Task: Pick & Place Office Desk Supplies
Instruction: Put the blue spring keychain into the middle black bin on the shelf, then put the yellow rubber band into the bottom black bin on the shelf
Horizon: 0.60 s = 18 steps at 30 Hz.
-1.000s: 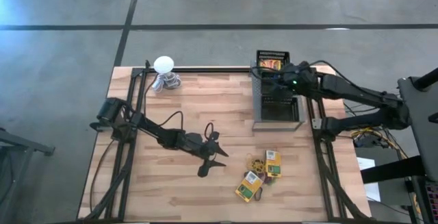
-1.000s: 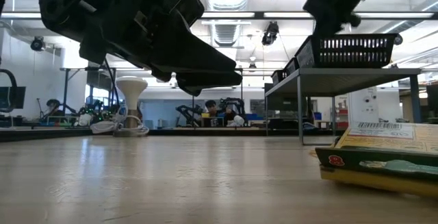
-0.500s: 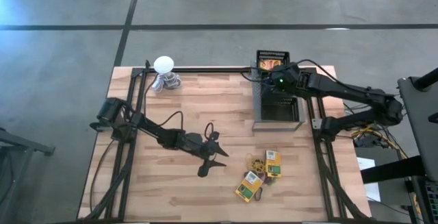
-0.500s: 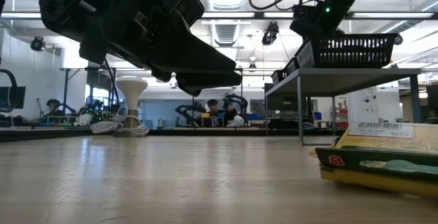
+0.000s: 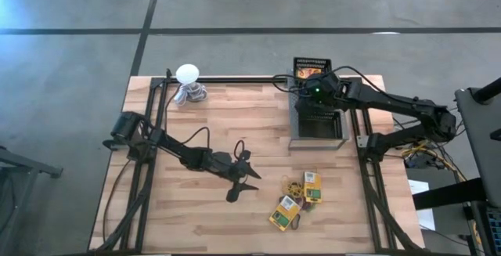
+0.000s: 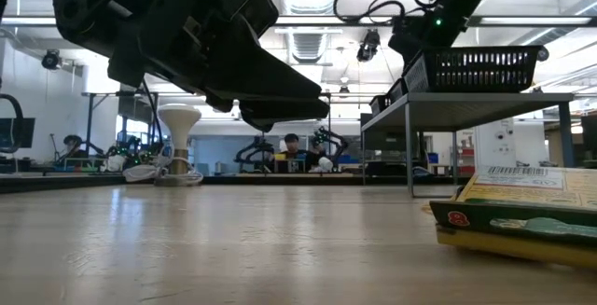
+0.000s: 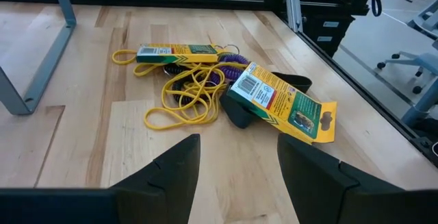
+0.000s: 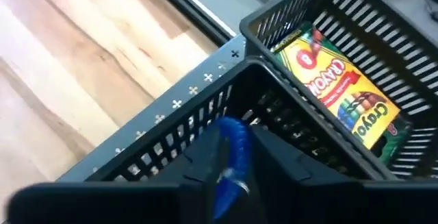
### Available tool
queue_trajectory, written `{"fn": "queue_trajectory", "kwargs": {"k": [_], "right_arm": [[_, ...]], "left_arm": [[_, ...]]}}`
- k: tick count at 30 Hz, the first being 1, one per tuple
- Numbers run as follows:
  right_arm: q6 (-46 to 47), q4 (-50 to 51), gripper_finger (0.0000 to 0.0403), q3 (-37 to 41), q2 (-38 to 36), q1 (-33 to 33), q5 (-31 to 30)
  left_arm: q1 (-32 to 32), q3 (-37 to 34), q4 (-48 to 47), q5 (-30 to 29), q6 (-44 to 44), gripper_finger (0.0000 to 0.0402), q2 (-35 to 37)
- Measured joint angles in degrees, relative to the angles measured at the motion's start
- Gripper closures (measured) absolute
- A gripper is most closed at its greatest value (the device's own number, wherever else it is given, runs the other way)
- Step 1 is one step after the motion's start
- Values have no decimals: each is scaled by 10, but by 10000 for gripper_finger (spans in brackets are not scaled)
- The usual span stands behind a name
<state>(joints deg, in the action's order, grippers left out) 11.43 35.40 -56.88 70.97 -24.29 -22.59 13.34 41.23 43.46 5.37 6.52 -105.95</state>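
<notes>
Crayola crayon box [image 8: 335, 95] lies in black basket [image 8: 383, 18].

The right claw [image 5: 307, 90], opening to release a small blue coiled ring [image 8: 235, 148], is now shifted leftward above the black wire-mesh basket [image 5: 316, 124] beside the crayon box [image 8: 333, 87].

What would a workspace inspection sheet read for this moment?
Surface: wooden table.
Job's things: yellow-and-green boxes, yellow rubber bands and purple ring heaped together; crayon box in black mesh basket.
Clutter: white ball-topped object at a far corner.
Grippers: left pincer open, above the table near the heap; right pincer opening to release blue item over the basket.
Cables: cables run along both arms.
Surroundings: concrete floor; person beyond the table.
</notes>
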Motion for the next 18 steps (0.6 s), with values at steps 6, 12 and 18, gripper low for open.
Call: {"fn": "queue_trajectory", "kwargs": {"k": [6,12,18], "right_arm": [[3,0,253,0,-41,1,-27],[16,0,241,0,-100,62,-31],[61,-10,258,3,-111,272,-39]], "left_arm": [[0,0,-1,0,6,201,0],[0,0,-1,0,6,201,0],[0,0,-1,0,10,201,0]]}}
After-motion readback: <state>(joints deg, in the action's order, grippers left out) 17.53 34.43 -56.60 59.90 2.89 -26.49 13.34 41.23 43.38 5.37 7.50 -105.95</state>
